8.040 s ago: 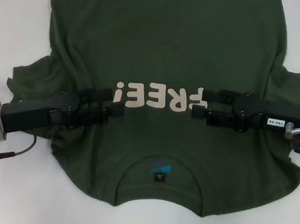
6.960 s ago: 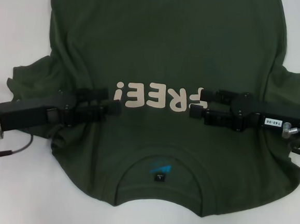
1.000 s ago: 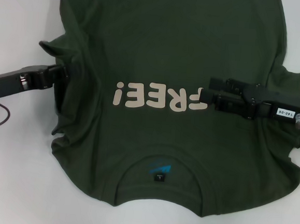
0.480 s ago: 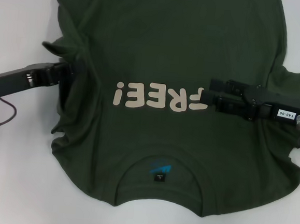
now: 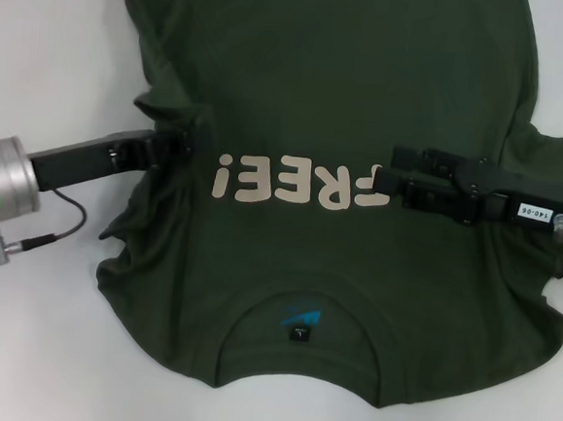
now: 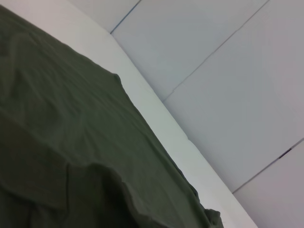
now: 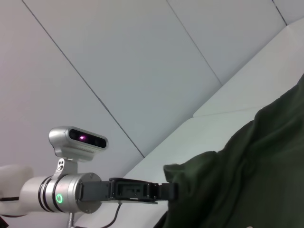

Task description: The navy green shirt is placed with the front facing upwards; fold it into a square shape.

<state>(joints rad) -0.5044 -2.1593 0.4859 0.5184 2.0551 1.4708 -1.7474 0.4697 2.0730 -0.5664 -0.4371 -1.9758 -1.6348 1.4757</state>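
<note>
Since half a second ago my left tool (image 5: 184,145) has dragged the left sleeve inward, clamped on bunched cloth beside the lettering. Navy green shirt (image 5: 320,96) lies front-up on the white counter (image 5: 17,346), collar nearest me. Soft, light, limp cotton; it creases, so grip at seams or hem. Right tool (image 5: 393,183) hovers open above the chest.

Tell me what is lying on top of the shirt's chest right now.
On the navy green shirt, its left sleeve is drawn inward by the left gripper; the right gripper sits over the lettering, partly hiding its first letter. Whatever lies beneath the shirt is hidden.
</note>
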